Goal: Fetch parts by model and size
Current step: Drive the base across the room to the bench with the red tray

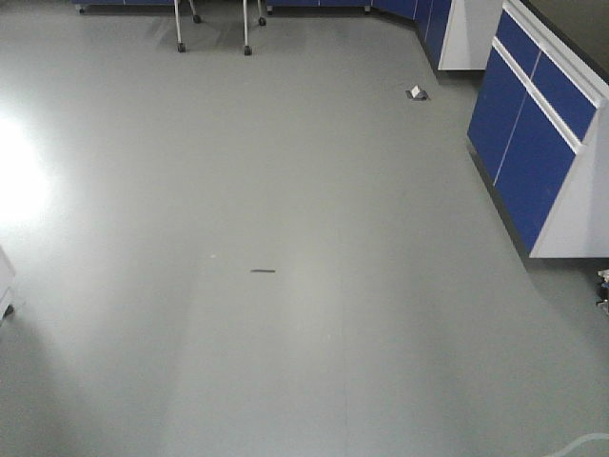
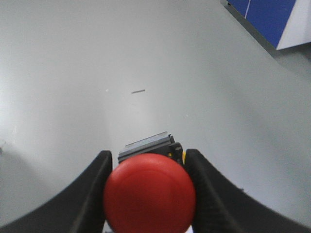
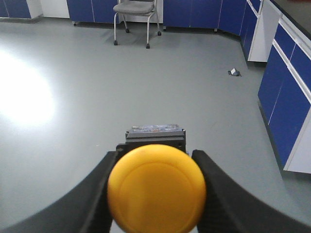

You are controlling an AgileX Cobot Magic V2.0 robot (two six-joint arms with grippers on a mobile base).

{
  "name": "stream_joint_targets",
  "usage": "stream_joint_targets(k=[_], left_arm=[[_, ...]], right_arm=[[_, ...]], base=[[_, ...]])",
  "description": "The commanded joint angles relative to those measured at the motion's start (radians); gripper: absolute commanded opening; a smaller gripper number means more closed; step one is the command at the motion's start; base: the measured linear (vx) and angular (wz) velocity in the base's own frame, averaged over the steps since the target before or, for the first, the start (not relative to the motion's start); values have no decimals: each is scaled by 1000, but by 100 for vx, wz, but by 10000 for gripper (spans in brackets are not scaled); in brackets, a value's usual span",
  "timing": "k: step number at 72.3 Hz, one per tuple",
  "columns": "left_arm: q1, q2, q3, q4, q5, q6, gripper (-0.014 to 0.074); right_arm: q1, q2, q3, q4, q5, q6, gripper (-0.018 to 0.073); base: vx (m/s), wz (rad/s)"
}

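Over the grey floor point(image 1: 285, 190) | my left fingers point(image 2: 92, 194) gripped the red-capped switch point(image 2: 149, 194) | my right fingers point(image 3: 97, 194) gripped the yellow-capped switch point(image 3: 156, 189) | both parts picked, I judged; drop-off not yet done.

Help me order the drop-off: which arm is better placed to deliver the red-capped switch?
Left. The left claw is shut on the red switch, cap facing its wrist camera. The right claw holds the yellow switch instead, so it could only deliver that one.
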Motion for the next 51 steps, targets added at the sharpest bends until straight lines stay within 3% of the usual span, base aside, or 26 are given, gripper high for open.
stream_joint_targets(k=[1,51], left_arm=[[-2,8,-25,0,-64,-2,-6],[-2,10,-25,0,-67,-2,-6]], right_arm=[[-4,9,-29,-11,-83,-6,-10],[-4,7,-29,-11,-82,-6,-10]], base=[[66,0],[68,-6]])
